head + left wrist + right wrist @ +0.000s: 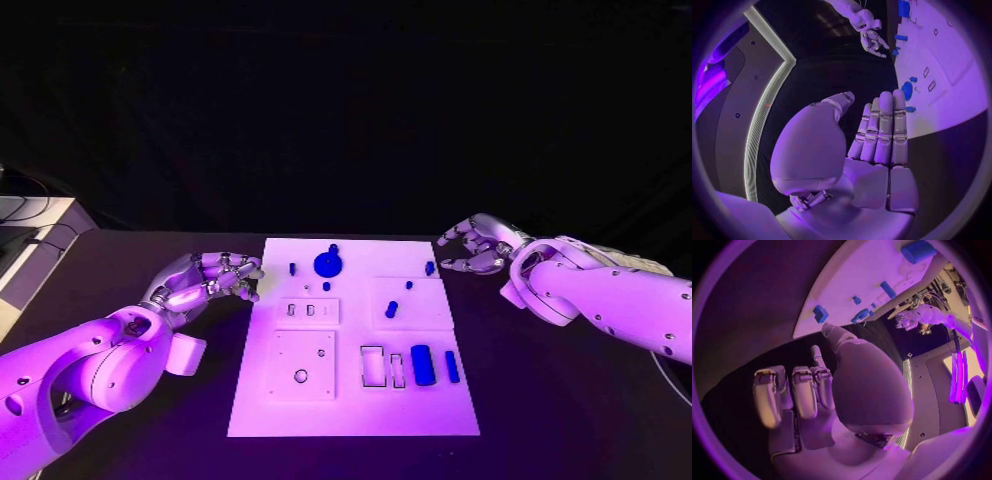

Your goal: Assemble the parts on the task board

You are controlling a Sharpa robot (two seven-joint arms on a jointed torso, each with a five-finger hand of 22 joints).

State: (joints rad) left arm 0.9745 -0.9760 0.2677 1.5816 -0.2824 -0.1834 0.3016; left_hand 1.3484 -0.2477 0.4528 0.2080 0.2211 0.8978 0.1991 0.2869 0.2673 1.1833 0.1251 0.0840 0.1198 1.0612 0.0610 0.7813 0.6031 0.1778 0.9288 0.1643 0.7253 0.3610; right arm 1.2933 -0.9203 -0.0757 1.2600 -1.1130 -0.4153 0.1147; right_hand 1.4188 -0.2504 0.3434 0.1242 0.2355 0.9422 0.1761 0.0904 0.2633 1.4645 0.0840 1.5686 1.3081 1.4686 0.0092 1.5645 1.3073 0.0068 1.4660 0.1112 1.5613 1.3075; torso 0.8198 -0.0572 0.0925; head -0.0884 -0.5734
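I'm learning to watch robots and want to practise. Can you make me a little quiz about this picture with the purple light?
1. True or false: the left hand is holding a blue part.
2. Which side of the task board is the right hand on? A) over the middle of it B) beside its far right corner C) at its near left corner
3. Fill in: the big round blue part lies near the board's ____ edge.

Key
1. False. Its fingers hold nothing, as the left wrist view shows.
2. B. It is off the board, over the black table.
3. Far.
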